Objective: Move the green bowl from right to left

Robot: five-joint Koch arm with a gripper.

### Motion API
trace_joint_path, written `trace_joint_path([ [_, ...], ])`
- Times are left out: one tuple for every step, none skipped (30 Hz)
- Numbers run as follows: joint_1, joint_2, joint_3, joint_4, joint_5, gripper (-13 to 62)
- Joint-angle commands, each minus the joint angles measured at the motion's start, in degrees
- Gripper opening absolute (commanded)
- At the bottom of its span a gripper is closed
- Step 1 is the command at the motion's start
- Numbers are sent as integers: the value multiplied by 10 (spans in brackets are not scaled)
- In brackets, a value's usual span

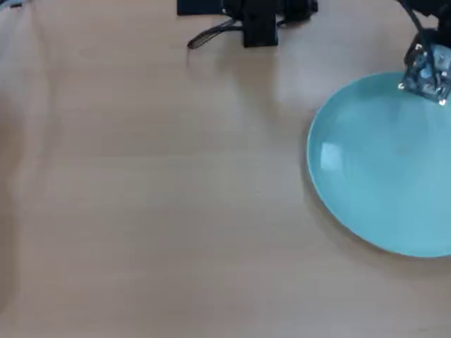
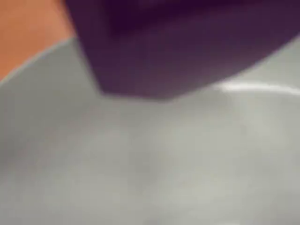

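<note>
Gripping rim next: hand point(image 1: 425, 83) sits over bowl point(image 1: 384, 165) far edge, jaw state unclear. Clamp rim firmly, drag flat across table point(image 1: 155, 197).

Wrist view is blurred: a dark purple-black part of the gripper point(image 2: 159, 51) fills the top, w/ only one blunt tip visible, so open or closed is not possible to say. Below it, the green bowl point(image 2: 150, 159) looks pale grey here and covers most of the frame, w/ a bright reflection at right. A bit of orange table point(image 2: 26, 33) shows at top left beyond the bowl's rim.
</note>
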Motion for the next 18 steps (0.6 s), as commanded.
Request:
trace_joint_path([
  [-34,4,-22,-7,10,-62],
  [-42,4,-23,-7,10,-62],
  [-52,3,-24,-7,10,-62],
  [-58,3,-24,-7,11,-62],
  [-63,3,-23,-6,11,-62],
  [-67,3,-22,-6,11,-62],
  [-69,3,-21,-6,11,-62],
  [-70,3,-22,-7,11,-62],
  [-71,3,-23,-6,10,-62],
  [-70,3,-24,-6,9,-62],
  [-70,4,-25,-7,5,-62],
  [-69,4,-25,-6,3,-62],
  [-69,4,-25,-7,3,-62],
  [-69,4,-25,-7,2,-62],
  [-68,4,-25,-7,3,-63],
  [-67,3,-25,-6,3,-63],
  [-67,3,-25,-4,3,-63],
  [-67,4,-24,-3,3,-62],
])
